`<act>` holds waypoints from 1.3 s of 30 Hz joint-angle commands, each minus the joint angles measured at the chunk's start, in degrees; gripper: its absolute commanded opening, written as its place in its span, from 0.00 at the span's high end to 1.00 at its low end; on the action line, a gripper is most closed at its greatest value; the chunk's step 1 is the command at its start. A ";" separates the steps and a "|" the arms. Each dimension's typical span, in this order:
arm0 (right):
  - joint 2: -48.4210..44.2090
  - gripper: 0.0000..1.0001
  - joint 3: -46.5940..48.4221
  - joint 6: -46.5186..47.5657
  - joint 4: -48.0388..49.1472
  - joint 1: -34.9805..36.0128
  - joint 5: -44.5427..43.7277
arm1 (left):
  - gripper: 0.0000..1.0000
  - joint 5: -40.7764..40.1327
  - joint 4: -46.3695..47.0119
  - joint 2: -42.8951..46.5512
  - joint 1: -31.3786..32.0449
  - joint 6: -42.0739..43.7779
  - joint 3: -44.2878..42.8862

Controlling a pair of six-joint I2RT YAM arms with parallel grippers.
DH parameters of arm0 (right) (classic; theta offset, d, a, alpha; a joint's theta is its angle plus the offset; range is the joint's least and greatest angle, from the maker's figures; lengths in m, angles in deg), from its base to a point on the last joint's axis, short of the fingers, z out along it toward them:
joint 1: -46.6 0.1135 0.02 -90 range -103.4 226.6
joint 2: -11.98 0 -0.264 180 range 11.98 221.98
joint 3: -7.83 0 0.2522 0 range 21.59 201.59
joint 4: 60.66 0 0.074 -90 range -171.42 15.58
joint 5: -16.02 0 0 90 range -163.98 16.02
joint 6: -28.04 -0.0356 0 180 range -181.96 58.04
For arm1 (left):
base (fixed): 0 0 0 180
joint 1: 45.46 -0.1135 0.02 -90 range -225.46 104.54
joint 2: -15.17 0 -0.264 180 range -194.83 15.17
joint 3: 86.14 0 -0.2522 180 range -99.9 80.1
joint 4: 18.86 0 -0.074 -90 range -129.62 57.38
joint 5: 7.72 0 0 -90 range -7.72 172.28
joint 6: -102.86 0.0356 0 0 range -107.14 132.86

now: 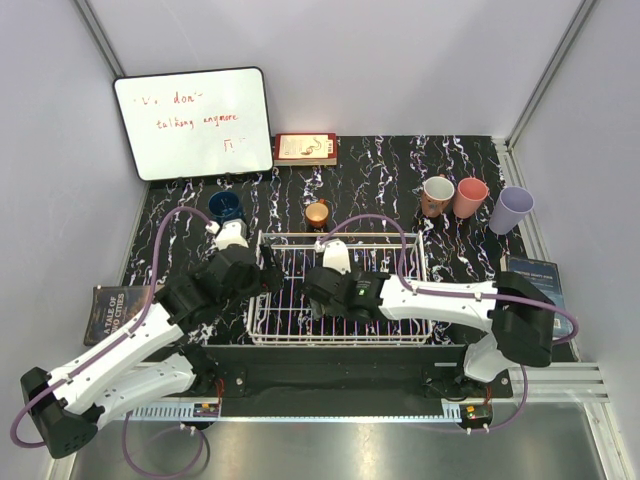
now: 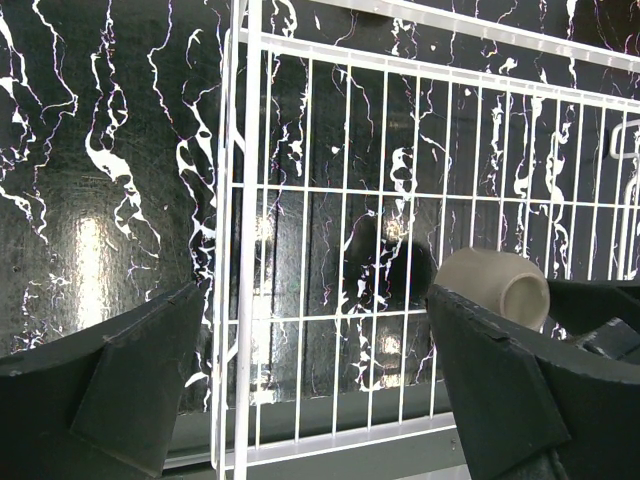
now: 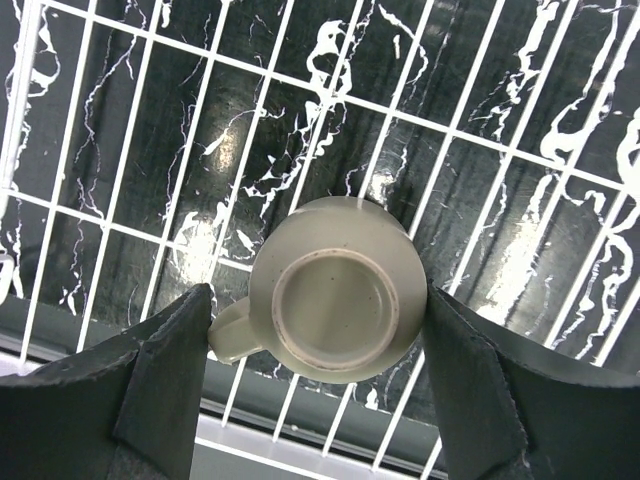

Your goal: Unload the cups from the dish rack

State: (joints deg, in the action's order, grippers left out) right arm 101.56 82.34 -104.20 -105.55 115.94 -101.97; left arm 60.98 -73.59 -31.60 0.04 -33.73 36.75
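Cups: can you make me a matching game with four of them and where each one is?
Things: 1 beige mug; 2 dark blue mug; 3 lavender tumbler; 4 orange cup.
Places: A in front of the whiteboard; B upside down in the dish rack; C between the rack and the red book; D farthest right.
Pairs: 1-B, 2-A, 3-D, 4-C.

Black, white-veined tabletop (image 1: 380, 190). Dish rack (image 1: 290, 285) sits near-centre. Behind it are the dark blue mug (image 1: 226, 207), orange cup (image 1: 317, 213), brown mug (image 1: 437, 193), salmon-pink cup (image 1: 470, 196) and lavender tumbler (image 1: 511, 209) (last three in a row, far right). Red book (image 1: 306, 149) and leaning whiteboard (image 1: 193, 122) at back; dark book (image 1: 113, 306) at left edge.
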 commanded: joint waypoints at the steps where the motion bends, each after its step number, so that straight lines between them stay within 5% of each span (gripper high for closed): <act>1: -5.90 1.00 1.82 1.63 0.11 -0.17 -4.00 | 0.03 0.03 2.39 0.80 0.30 -0.61 -0.06; 11: -16.00 1.00 -0.10 2.78 5.19 -0.35 -5.59 | 0.03 0.91 3.26 2.55 0.38 -1.14 0.46; 21: -35.69 1.00 -20.14 -2.93 30.68 -8.42 11.89 | 0.03 7.32 13.10 8.44 0.38 -1.40 4.59; 33: -40.01 1.00 -33.49 -11.01 55.90 -13.70 24.56 | 0.03 19.62 32.69 12.75 0.38 -6.67 13.37; 39: -41.24 1.00 -36.76 -13.57 61.90 -15.38 27.63 | 0.03 18.41 34.91 16.08 0.47 -6.15 14.18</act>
State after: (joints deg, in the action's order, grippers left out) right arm 62.20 45.10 -115.11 -54.56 101.28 -77.64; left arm 77.61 -48.48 -18.52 0.19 -39.08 51.74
